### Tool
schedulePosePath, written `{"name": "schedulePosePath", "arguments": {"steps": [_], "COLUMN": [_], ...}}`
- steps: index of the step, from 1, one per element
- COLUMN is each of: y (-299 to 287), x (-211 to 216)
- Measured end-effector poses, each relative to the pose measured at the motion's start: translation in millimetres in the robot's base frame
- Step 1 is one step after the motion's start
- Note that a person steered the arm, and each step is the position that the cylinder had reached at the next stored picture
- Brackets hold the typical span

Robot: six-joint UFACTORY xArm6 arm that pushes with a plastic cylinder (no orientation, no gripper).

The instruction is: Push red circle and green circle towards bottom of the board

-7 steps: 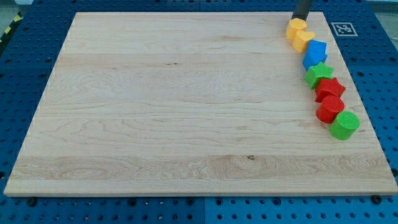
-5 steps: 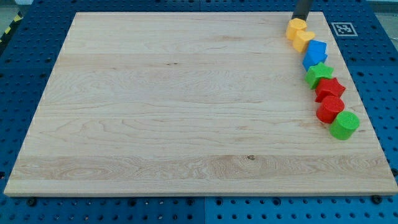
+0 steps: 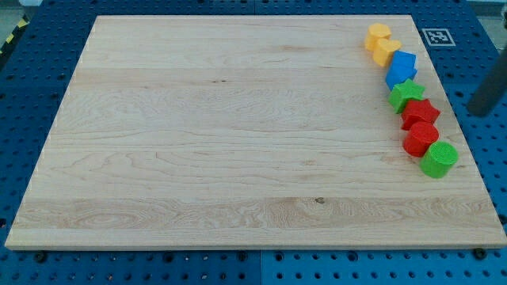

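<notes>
The red circle and the green circle touch each other at the lower end of a chain of blocks along the right side of the wooden board. Above them lie a red star, a green star, two blue blocks and two yellow blocks. My tip is off the board at the view's right edge, level with the red star and right of the chain, touching no block.
The board rests on a blue perforated table. A black-and-white marker tag lies beyond the board's top right corner.
My tip has left the top of the chain by the yellow blocks and moved right and down, off the board. The blocks have not moved.
</notes>
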State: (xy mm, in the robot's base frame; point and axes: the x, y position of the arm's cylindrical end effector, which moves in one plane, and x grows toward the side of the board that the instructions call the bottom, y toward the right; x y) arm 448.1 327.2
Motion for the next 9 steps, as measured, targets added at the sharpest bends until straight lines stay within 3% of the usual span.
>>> {"name": "schedulePosePath", "arguments": {"steps": [3,4,5,6,8,9], "y": [-114.8,-114.1,-112.4,-112.4,-102.3,-75.1], "x": [26.4,59.4,63.6,63.6,24.8,32.5]}}
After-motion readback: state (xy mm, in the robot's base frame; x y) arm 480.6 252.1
